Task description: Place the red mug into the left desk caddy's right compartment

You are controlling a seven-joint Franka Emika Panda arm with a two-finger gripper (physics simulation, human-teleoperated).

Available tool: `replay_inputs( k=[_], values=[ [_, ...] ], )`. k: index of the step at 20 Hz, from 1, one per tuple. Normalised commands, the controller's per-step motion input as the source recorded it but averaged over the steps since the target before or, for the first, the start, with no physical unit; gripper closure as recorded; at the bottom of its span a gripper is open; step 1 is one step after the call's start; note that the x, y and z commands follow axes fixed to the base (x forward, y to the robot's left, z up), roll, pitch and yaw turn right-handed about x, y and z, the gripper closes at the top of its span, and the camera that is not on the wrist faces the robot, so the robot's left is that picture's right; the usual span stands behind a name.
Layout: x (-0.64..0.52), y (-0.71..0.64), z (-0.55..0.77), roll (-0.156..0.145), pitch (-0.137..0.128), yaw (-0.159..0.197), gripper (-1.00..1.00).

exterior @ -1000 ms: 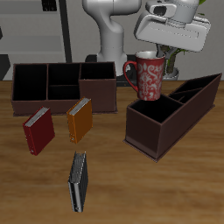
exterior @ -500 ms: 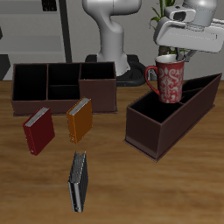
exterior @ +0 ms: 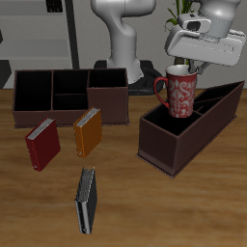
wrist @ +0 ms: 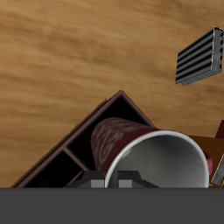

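Observation:
The red mug (exterior: 180, 93) hangs upright from my gripper (exterior: 186, 66), which is shut on its rim. The mug is over the left desk caddy (exterior: 159, 147), the dark brown box lying diagonally. Its base is about level with the caddy's rim, over the large end section (exterior: 166, 126) close to the inner divider. Its handle points toward the other caddy. In the wrist view the mug's grey-white inside (wrist: 166, 164) and red side (wrist: 112, 140) show in the lower part of the frame, with the caddy's walls (wrist: 87, 129) beneath. My fingertips show at the bottom there.
A second brown caddy (exterior: 68, 95) stands squared to the desk edge, farther back. A red book (exterior: 41, 144) and an orange book (exterior: 88, 132) stand before it. A dark book (exterior: 87, 200) lies near the front edge and also shows in the wrist view (wrist: 199, 54).
My gripper has carried the mug a little sideways above the diagonal caddy, and lowered it a little. The mug's handle still points the same way.

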Motion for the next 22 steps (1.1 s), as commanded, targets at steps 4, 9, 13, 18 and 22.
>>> replay_inputs(
  k=[4,9,13,18,22],
  values=[
    [-0.03,-0.22,-0.13,-0.027,0.004,0.001,1.0],
    [-0.03,0.03,-0.12,0.005,0.014,-0.012,1.0],
    [-0.01,0.14,-0.25,0.028,0.043,-0.019,1.0],
    [0.05,-0.11,-0.14,-0.014,0.027,-0.017,1.0],
    [0.02,-0.11,-0.12,-0.015,0.014,0.002,1.0]
  ],
)
